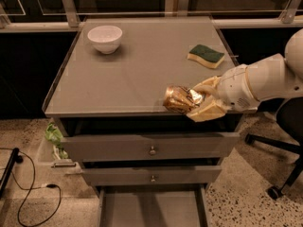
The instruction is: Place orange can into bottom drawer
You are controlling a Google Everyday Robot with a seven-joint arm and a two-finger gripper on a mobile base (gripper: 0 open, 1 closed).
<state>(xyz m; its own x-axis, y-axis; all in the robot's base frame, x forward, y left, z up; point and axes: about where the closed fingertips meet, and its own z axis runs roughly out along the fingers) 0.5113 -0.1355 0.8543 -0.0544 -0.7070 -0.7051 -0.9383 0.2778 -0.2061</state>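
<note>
My gripper (201,103) is shut on the orange can (179,99), a shiny orange-gold dented can held on its side. It hangs just above the front right edge of the grey cabinet top (118,74). The cream fingers (206,110) wrap the can's right end, and my white arm comes in from the right. The bottom drawer (151,207) is pulled open at the foot of the cabinet, below and to the left of the can, showing a flat grey floor and thin dark side walls.
A white bowl (105,38) stands at the back left of the top. A green and yellow sponge (206,56) lies at the back right. Two shut drawer fronts with round knobs (152,151) sit above the open drawer. A black chair base (274,183) stands right; cables (28,197) lie left.
</note>
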